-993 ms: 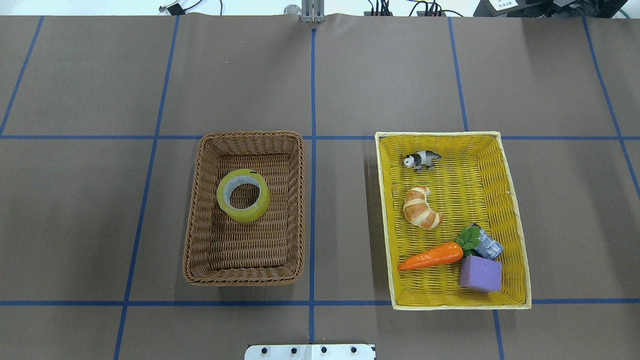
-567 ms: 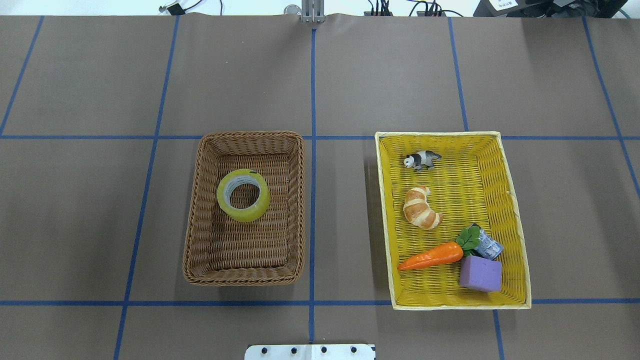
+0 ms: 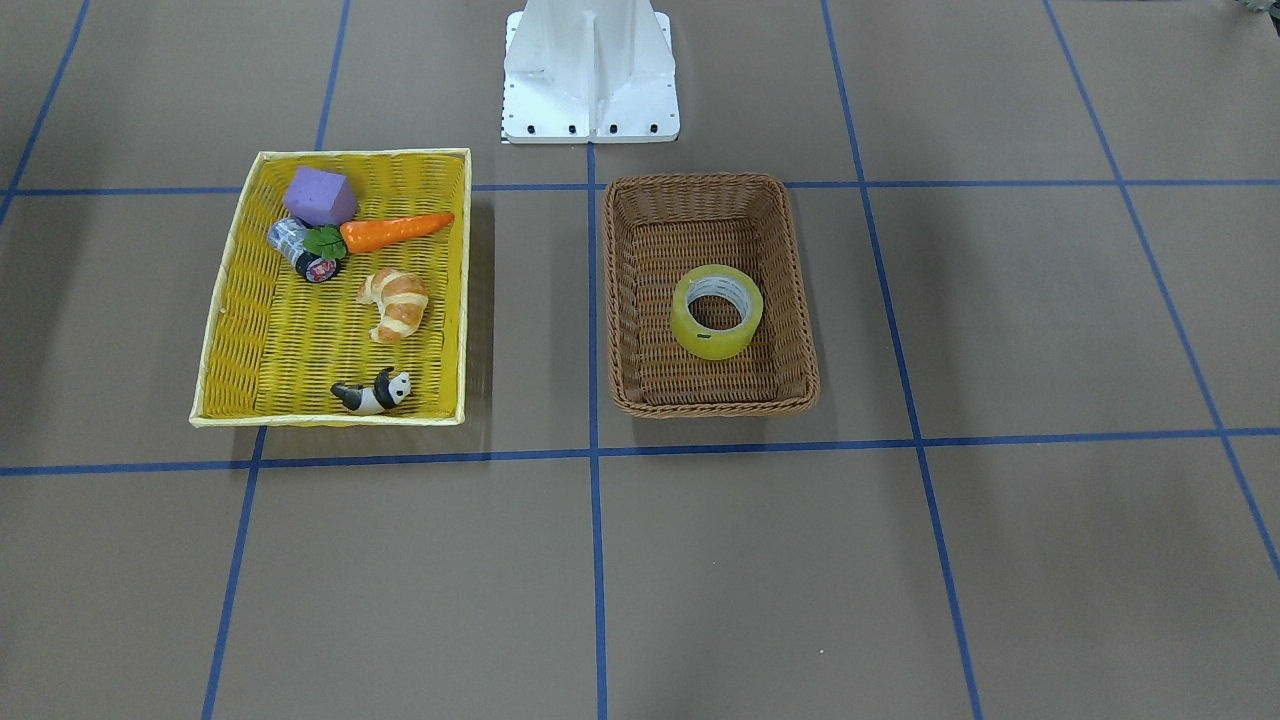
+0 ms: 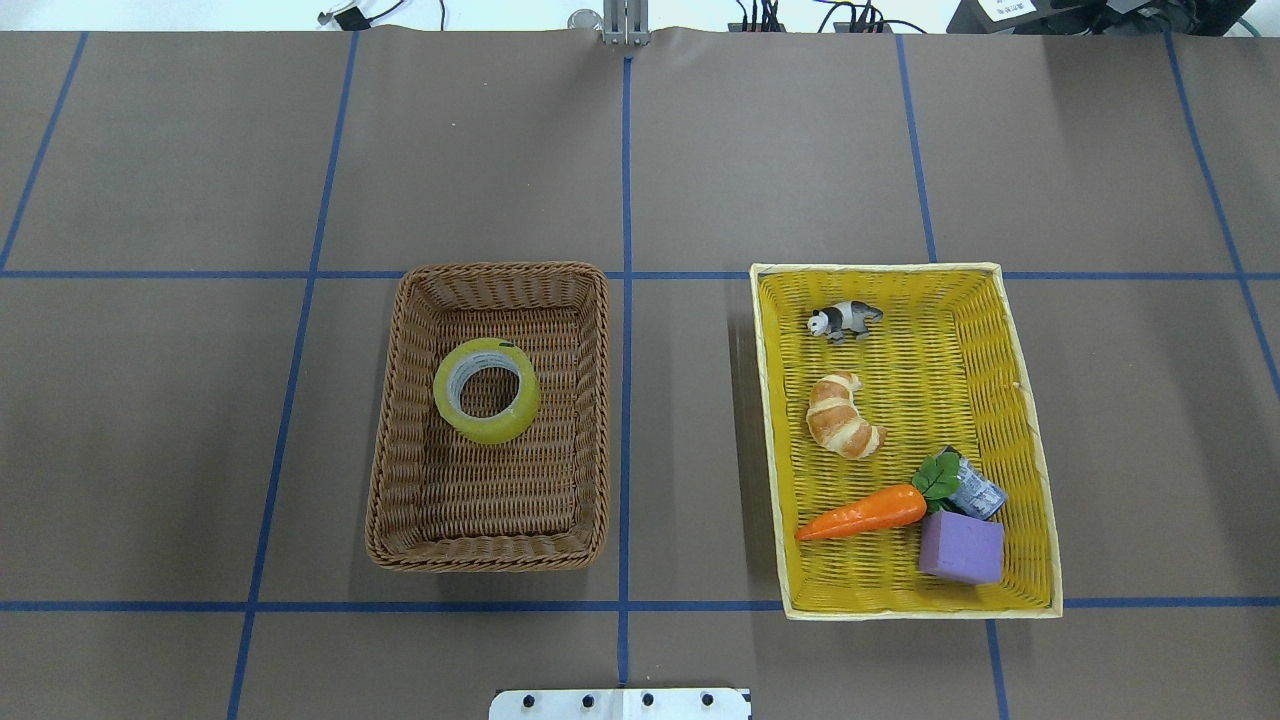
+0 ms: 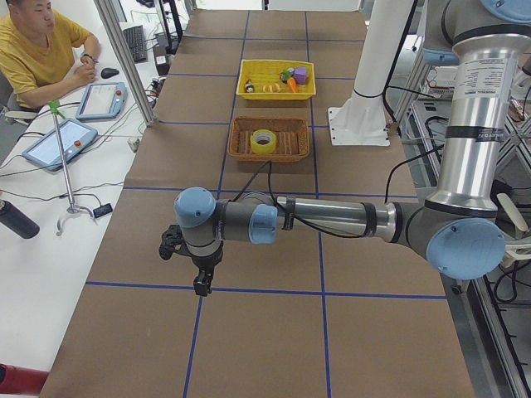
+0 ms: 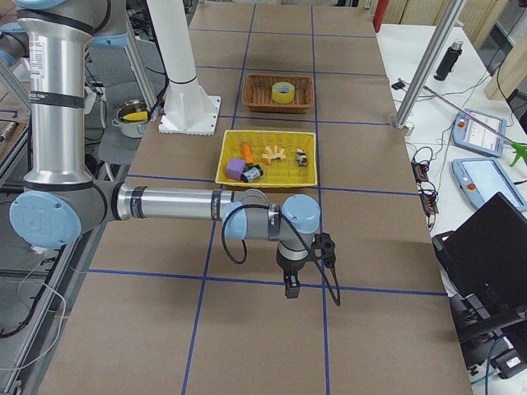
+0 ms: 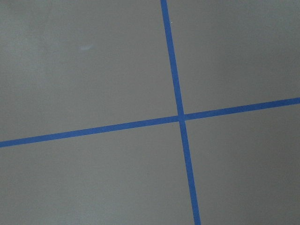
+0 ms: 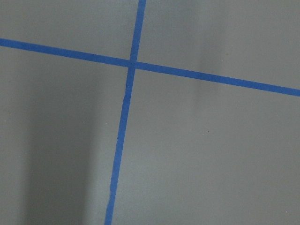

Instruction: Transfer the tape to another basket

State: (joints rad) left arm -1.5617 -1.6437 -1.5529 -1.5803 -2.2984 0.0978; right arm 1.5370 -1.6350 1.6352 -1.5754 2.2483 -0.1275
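The yellow tape (image 4: 520, 402) lies flat in the far half of the dark brown wicker basket (image 4: 388, 450). It also shows in the front-facing view (image 3: 712, 342), in that basket (image 3: 803, 340). Neither gripper shows in the overhead or front-facing view. In the exterior left view my left gripper (image 5: 202, 286) hangs over bare table, far from the basket. In the exterior right view my right gripper (image 6: 291, 290) hangs over bare table in front of the yellow basket. I cannot tell whether either is open or shut. Both wrist views show only brown table and blue lines.
The bright yellow basket (image 4: 1032, 440) holds a panda toy (image 4: 845, 319), a croissant (image 4: 843, 416), a carrot (image 4: 862, 513), a sushi-roll toy (image 4: 976, 494) and a purple block (image 4: 961, 548). The robot's white base (image 3: 590, 70) stands behind the baskets. An operator (image 5: 37, 50) sits at the side.
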